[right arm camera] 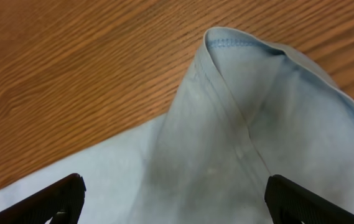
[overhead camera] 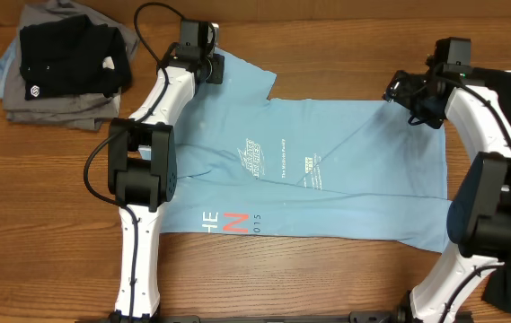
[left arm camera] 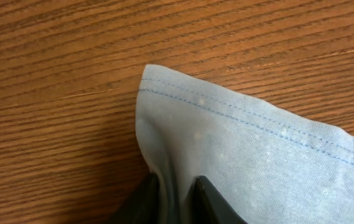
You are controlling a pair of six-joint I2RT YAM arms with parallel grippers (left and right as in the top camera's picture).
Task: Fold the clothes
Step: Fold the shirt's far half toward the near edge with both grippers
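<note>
Only left jaws closing on T-shirt (left arm camera: 245, 155)

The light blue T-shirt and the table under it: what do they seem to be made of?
The light blue T-shirt looks like soft cotton-type jersey with a matte finish. It has a fine, slightly fuzzy surface and a stitched hem, and it folds limply. The exact fibre cannot be told. The table looks like wood or a wood-pattern laminate, smooth with a slight sheen, and brown grain lines run across it.
</note>
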